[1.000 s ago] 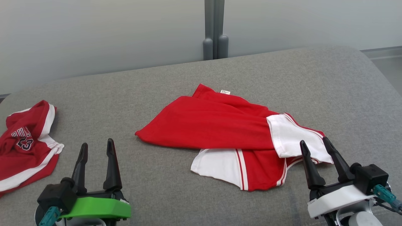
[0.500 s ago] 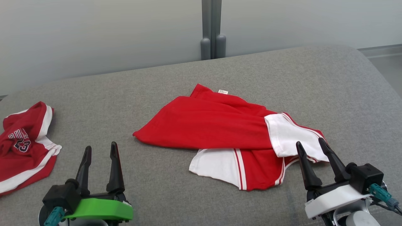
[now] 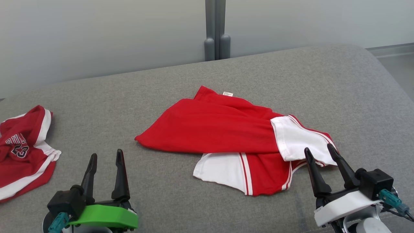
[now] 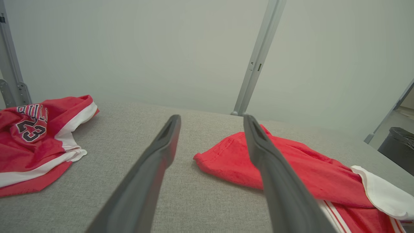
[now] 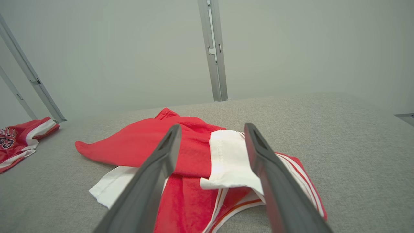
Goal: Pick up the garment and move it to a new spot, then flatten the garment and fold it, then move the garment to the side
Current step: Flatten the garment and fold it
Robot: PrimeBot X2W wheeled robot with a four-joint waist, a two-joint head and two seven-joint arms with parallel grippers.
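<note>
Looking at the red-and-white garment lying crumpled mid-surface, its long axis running left to right across the head view. I'm keeping both tools spread wide, gripping nothing. My right tool is sitting just beside the garment's white right end; my left tool is hanging well apart from its red left corner. I'm judging the right arm nearer for the pick. Another jersey is lying far left.

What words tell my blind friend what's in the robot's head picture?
A crumpled red-and-white garment lies in the middle of a grey fabric surface. Two open grippers rise from the bottom edge, the left gripper apart from it, the right gripper near its white corner. A red number 23 jersey lies far left.
</note>
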